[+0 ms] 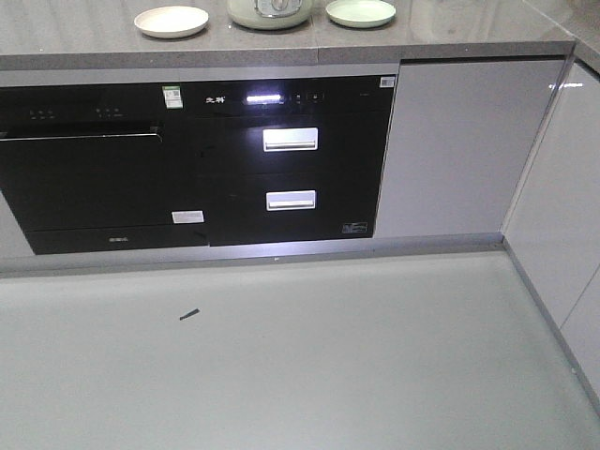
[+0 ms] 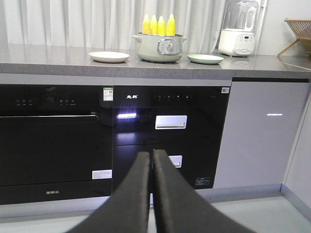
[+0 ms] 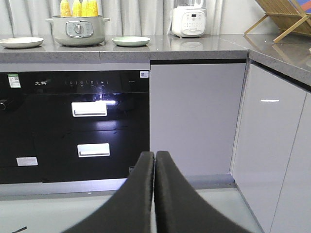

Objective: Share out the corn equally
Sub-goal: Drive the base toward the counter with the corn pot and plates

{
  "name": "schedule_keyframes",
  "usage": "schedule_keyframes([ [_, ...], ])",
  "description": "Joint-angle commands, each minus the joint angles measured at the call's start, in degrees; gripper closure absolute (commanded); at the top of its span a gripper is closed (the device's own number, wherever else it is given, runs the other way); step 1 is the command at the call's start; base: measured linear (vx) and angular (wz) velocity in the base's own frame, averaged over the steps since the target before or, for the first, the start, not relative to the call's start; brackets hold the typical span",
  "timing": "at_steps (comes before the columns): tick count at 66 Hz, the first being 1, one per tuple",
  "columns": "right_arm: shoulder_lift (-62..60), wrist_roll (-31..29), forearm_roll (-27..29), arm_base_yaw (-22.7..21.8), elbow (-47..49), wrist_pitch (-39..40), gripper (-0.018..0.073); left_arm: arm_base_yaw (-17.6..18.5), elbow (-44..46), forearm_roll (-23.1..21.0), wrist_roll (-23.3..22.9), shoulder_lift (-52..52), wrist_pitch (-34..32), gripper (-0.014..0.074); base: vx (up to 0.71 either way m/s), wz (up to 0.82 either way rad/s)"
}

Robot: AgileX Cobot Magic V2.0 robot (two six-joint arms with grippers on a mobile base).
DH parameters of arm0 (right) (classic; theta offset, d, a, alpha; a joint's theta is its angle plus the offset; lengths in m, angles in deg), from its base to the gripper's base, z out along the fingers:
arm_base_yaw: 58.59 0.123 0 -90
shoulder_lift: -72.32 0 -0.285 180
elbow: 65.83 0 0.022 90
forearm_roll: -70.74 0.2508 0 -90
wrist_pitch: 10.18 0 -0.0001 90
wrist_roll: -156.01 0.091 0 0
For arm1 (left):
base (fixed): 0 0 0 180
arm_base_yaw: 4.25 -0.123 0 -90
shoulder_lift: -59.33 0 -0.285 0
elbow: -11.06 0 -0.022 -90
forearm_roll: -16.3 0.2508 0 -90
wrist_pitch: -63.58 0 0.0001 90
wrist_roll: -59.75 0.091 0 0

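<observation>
Several yellow corn cobs (image 2: pixel 158 25) stand upright, tips up, in a pale green cooker pot (image 2: pixel 160 47) on the grey counter; they also show as corn (image 3: pixel 78 8) in the right wrist view. A white plate (image 2: pixel 109 56) lies left of the pot and a light green plate (image 2: pixel 205 58) lies right of it. My left gripper (image 2: pixel 151 154) is shut and holds nothing, low in front of the black drawers, far below the counter. My right gripper (image 3: pixel 154 154) is shut too, empty, low in front of the white cabinet.
Black built-in appliances (image 1: pixel 197 159) fill the front under the counter (image 1: pixel 450 37). White cabinet doors (image 3: pixel 194 116) run right and turn the corner. A white blender (image 2: pixel 238 29) and a wooden dish rack (image 3: pixel 286 17) stand on the counter's right. Pale floor (image 1: pixel 300 356) lies below.
</observation>
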Motion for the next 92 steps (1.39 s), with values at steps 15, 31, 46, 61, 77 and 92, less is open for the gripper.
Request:
schedule_keyframes([
  [15, -0.3, -0.2, -0.5, 0.2, -0.8, 4.2, 0.0568, -0.1, -1.8, 0.0, -0.5, 1.4, -4.1, 0.0602, 0.26, 0.00],
  [31, -0.3, -0.2, -0.5, 0.2, -0.8, 4.2, 0.0568, -0.1, -1.8, 0.0, -0.5, 1.4, -4.1, 0.0602, 0.23, 0.03],
  [46, -0.3, -0.2, -0.5, 0.2, -0.8, 4.2, 0.0568, -0.1, -1.8, 0.0, -0.5, 1.4, -4.1, 0.0602, 0.21, 0.03],
  [61, -0.3, -0.2, -0.5, 0.2, -0.8, 4.2, 0.0568, -0.1, -1.8, 0.0, -0.5, 1.4, -4.1, 0.0602, 0.20, 0.00],
  [77, -0.3, -0.2, -0.5, 0.2, -0.8, 4.2, 0.0568, -0.1, -1.8, 0.0, -0.5, 1.4, -4.1, 0.0602, 0.20, -0.03],
  [92, -0.3, -0.2, -0.5, 0.2, -0.8, 4.2, 0.0568, -0.1, -1.8, 0.0, -0.5, 1.4, -4.1, 0.0602, 0.21, -0.04],
])
